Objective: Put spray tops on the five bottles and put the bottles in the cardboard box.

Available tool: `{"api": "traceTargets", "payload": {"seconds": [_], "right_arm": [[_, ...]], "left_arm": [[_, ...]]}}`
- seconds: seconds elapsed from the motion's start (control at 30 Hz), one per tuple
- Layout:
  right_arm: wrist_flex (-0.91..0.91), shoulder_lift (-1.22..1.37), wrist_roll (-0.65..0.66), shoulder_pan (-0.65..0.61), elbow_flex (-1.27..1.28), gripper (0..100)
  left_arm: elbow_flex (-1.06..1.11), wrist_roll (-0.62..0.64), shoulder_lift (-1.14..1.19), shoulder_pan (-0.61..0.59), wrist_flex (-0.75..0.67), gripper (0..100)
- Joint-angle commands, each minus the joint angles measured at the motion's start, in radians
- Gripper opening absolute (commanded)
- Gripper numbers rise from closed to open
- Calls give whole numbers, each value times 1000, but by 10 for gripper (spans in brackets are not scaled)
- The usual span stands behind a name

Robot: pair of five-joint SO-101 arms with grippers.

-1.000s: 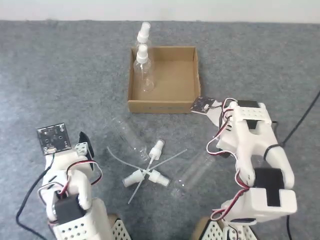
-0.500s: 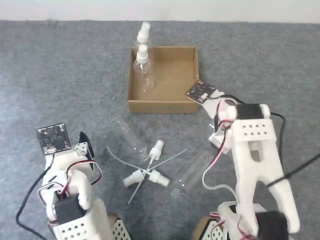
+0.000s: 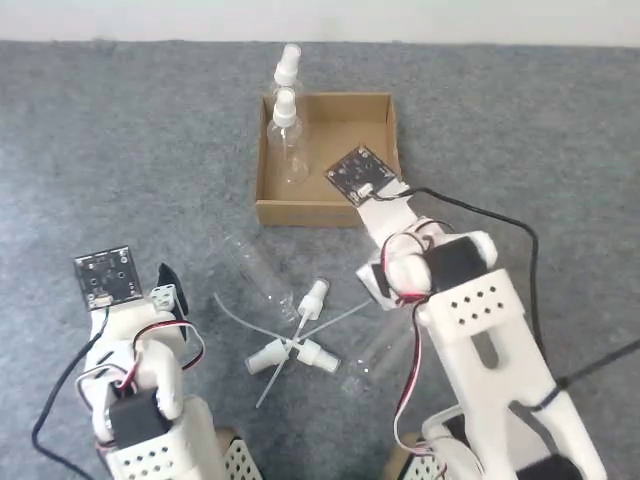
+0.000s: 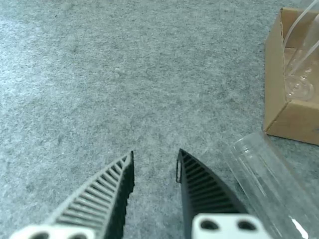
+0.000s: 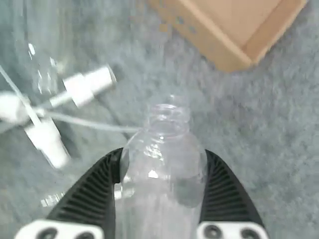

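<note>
A clear bottle point(image 5: 164, 124) without a top is pinched between the ribbed fingers of the right claw point(image 5: 163, 155), with its open mouth turned toward the cardboard box point(image 5: 239, 35). The left claw point(image 4: 155, 154) is held spread above the grey carpet point(image 4: 124, 64). Three loose spray tops point(image 3: 313, 298) are scattered between the two arms with their dip tubes point(image 3: 240, 320) crossed, near the gripped bottle. A second uncapped bottle point(image 3: 255, 265) is laid on its side just beyond them, near the left claw and short of the box's near wall. A broad run of carpet is seen between the left claw and the box's left wall, and another to the right of the box. Inside the box, against its left wall, one capped bottle point(image 3: 287, 140) is stood upright. Another capped bottle point(image 3: 288, 62) is seen at the far left corner; whether it is inside or behind the box cannot be told. Small print point(image 5: 172, 17) on the box's outer wall is too blurred to be read. The carpet is ended by a pale strip point(image 3: 500, 20) behind the box.
</note>
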Motion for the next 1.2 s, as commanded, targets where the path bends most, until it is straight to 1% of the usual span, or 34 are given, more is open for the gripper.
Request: {"api": "traceTargets", "payload": {"seconds": [0.0,0.1,0.3,0.37,0.5,0.77,0.93,1.17], "right_arm": [[-50,-59,-91,-30,-35,73],[-51,-94,-117,-24,-31,73],[-62,-222,-117,-21,34,73],[-96,-269,-114,-15,81,73],[-185,-352,-115,44,184,73],[-292,-453,-121,145,330,73],[-367,-541,-192,200,414,73],[-452,-671,-213,219,532,73]], "left_arm": [[-8,-8,-11,-3,-21,134],[-8,-8,-11,-3,-21,134],[-8,-8,-11,-3,-21,134],[-8,-8,-11,-3,-21,134],[-8,-8,-11,-3,-21,134],[-8,-8,-11,-3,-21,134],[-10,-8,-11,3,-21,134],[-45,-12,-11,5,-26,135]]}}
